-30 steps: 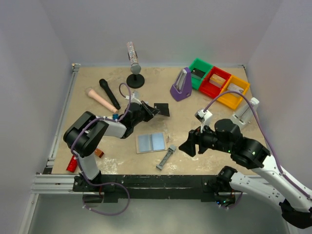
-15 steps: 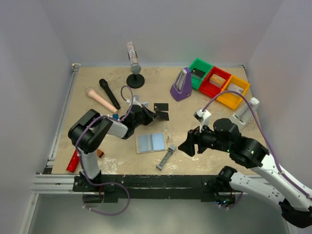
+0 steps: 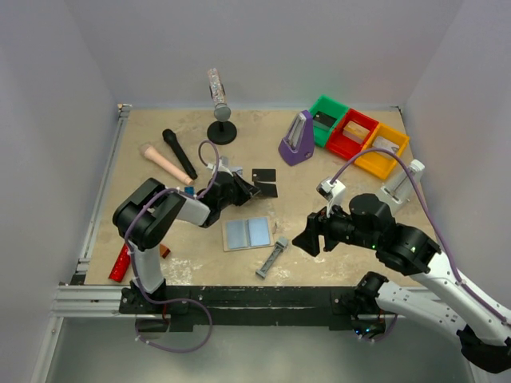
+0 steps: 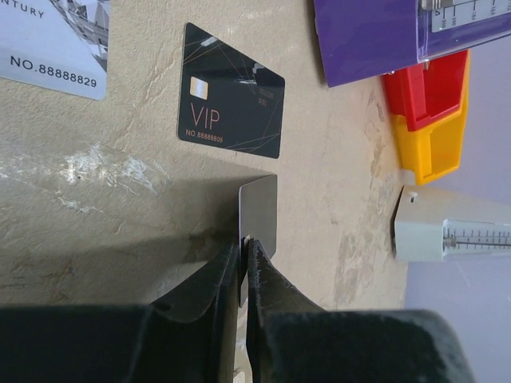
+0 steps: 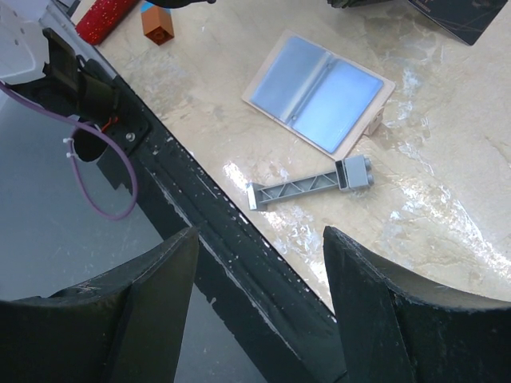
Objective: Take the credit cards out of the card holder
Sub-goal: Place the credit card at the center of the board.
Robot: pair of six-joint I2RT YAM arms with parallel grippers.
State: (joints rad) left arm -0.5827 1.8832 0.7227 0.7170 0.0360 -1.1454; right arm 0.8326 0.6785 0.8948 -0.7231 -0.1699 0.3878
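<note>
The card holder (image 3: 248, 233) lies open and flat on the table (image 4: 120, 223), near the front edge. Its blue pockets look empty. Two credit cards lie on the table past it: a silver-grey card (image 4: 52, 40) and a black card (image 4: 230, 112) that says VIP.

The left hand (image 4: 243, 239) has its fingers very close together, with the last card (image 4: 259, 211) pinched between them. The card stands on its thin edge and pokes out past the fingertips. I cannot tell if its bottom edge touches the table. The right hand (image 5: 259, 303) is wide open and holds nothing. It hangs over the front of the table, near the card holder and a grey bar (image 5: 307, 185).

Here is what could go wrong. The last card is just beside a corner of the black card. If the fingers let go while it stands up like this, it may tip over and land partly on the black card. It may also stick to one finger and get dragged along when the hand pulls away. If the hand presses down, the thin card may bend.
</note>
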